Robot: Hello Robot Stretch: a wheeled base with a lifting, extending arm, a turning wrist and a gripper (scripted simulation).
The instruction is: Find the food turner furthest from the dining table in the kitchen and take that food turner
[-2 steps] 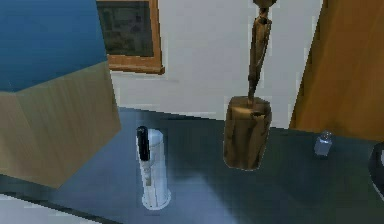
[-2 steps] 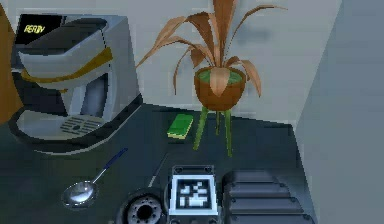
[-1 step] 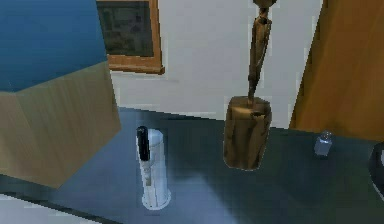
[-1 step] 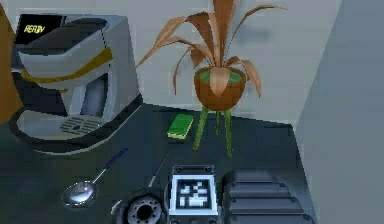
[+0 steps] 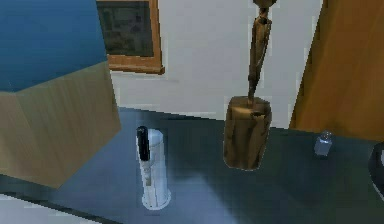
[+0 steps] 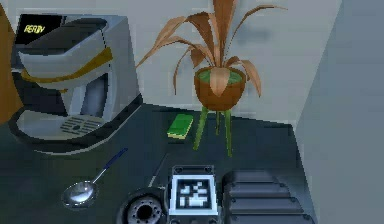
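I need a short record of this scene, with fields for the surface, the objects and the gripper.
surface: dark countertop
food turner: wooden food turner, blade down, handle up, right of the forward view's middle
near it: white and black cylinder; small shaker
arm side view: coffee machine, potted plant, green sponge, spoon
gripper: gripper at the bottom edge; cannot tell whether it holds anything

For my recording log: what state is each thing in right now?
wooden turner: upright, blade down, handle up
white cylinder: standing upright on the counter
spoon: lying flat on the counter
green sponge: lying flat
potted plant: upright
hand: cannot tell whether it holds anything
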